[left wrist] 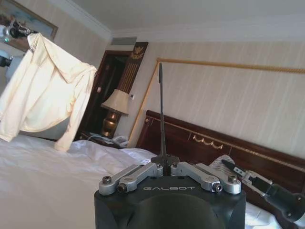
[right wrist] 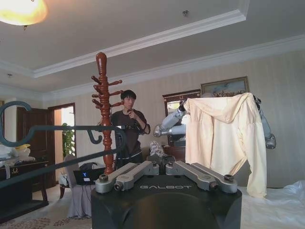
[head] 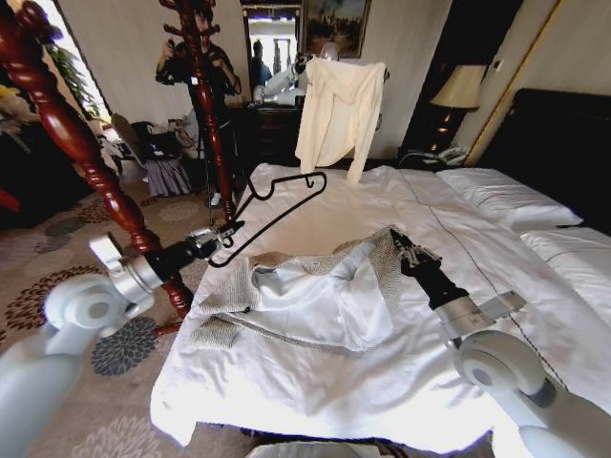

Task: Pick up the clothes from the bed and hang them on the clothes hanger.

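On the bed (head: 315, 391), the cardigan (head: 315, 291) is lying spread near the foot edge, its long axis running roughly 9 to 3 o'clock. The right gripper (head: 401, 246) is pinching its shoulder at the 3 o'clock end, lifting the knit. The left gripper (head: 224, 239), closed on the hanger (head: 272, 212), is holding it just past the cardigan's 10 o'clock corner, bar slanting toward 1 o'clock, so the left arm is nearer the other shoulder. "GALBOT" is reading on both wrists.
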Motion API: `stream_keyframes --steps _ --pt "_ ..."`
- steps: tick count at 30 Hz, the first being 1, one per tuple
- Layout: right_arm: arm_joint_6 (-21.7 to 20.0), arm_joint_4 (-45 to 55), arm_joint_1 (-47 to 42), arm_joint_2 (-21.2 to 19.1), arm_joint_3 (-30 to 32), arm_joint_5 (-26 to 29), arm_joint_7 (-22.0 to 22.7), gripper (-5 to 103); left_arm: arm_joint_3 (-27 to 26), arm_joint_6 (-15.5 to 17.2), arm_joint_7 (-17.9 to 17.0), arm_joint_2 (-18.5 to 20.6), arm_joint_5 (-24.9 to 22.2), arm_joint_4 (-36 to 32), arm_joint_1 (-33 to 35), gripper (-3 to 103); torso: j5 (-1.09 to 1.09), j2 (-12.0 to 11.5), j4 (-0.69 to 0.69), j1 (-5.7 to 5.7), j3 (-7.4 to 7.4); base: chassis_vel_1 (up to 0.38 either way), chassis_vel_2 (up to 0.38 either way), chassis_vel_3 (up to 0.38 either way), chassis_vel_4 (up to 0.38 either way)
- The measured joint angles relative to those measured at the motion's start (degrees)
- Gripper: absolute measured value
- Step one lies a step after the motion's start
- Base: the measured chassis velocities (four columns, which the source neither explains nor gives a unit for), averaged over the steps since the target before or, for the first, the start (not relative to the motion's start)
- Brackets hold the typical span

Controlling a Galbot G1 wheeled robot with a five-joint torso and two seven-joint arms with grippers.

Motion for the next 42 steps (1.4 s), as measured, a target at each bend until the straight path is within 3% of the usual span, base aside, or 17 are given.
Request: stream_keyframes --steps 4,10,17,24,35,42 --pt "-0.7 -0.6 0.5 -0.4 0.4 0.0 1.1 1 4.3 -0.4 0.6 -4.7 -0.6 1.1 -0.9 1 0.0 0.0 -0.02 0.0 0.0 0.0 0.0 0.0 0.0" --pt "-2.0 -1.7 1.3 -0.6 0.4 -0.2 2.9 1 4.2 -0.3 3.5 -4.8 0.0 0.2 0.9 1 0.01 0.0 0.0 0.0 0.0 0.0 0.0 0.0 0.0" --pt "-4.2 -3.3 3.2 -1.2 0.7 -0.3 5.7 1 3.1 0.0 4.2 -4.4 0.4 -2.2 4.0 1 0.0 0.0 0.0 0.0 0.0 0.0 0.0 0.0 0.0" --pt "-5.1 -3.7 4.6 -0.7 0.9 -0.1 6.7 1 1.8 0.2 6.1 -3.8 6.3 -4.8 11.7 1 0.0 0.0 0.0 0.0 0.0 0.0 0.0 0.0 0.0" --pt "-3.2 -0.6 2.8 -0.8 1.8 0.5 5.0 1 4.2 0.1 6.2 -5.4 11.9 -3.6 14.7 1 -0.01 0.0 0.0 0.0 0.0 0.0 0.0 0.0 0.0" --pt "-0.1 2.9 0.5 -0.5 2.1 1.0 1.4 1 10.0 0.1 5.9 -6.4 14.5 0.7 9.8 1 0.0 0.0 -0.01 0.0 0.0 0.0 0.0 0.0 0.0"
